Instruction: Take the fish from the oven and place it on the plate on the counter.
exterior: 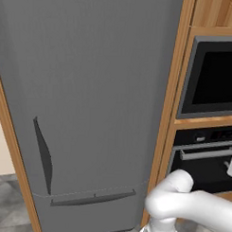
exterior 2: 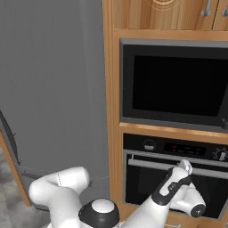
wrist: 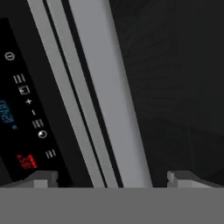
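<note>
Oven (exterior 2: 173, 178) door is sitting shut — task barely begun. Jaws (wrist: 107, 177) are standing spread, straddling the door handle (wrist: 105, 87) just ahead, not yet pinching it. Fish is presumably lying inside, hidden behind the door; opening, retrieval and plating are all remaining.

Arm (exterior 2: 67, 189): glossy white rounded links, bulbous elbow shells. Dark grey joint cap (exterior 2: 101, 213) with a pale round centre at lower middle of the right base view. Forearm link carries a dark inset panel; small dark disc on the wrist housing. Tool (wrist: 109, 178): two small grey stepped fingertips (wrist: 41, 179).
</note>
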Controlling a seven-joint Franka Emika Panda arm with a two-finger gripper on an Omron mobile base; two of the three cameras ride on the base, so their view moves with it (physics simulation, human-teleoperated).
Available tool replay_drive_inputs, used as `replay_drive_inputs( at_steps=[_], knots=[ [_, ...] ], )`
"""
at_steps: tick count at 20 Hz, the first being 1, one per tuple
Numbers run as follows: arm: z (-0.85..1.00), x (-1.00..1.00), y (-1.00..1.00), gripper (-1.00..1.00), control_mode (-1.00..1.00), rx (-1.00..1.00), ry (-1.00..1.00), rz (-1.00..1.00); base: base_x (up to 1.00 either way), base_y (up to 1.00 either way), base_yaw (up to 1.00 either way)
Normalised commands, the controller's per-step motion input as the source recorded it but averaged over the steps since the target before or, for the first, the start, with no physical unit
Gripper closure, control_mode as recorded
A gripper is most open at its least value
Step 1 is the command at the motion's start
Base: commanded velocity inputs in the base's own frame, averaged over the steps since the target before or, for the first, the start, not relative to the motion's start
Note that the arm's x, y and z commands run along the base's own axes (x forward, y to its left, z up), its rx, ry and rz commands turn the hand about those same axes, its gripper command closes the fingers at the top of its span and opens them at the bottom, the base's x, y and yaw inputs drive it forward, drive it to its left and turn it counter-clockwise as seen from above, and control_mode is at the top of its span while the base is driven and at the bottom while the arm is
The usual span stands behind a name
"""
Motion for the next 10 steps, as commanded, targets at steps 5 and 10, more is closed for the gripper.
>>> replay_drive_inputs(
  at_steps=[5, 10],
  knots=[
    [-0.22, 0.39, -0.27, -1.0, -1.0, 0.06, -0.05, 0.07, 0.0, 0.0, 0.0],
    [-0.17, 0.38, -0.19, -1.0, -1.0, 0.03, -0.01, 0.05, 0.0, 0.0, 0.0]
  ],
)
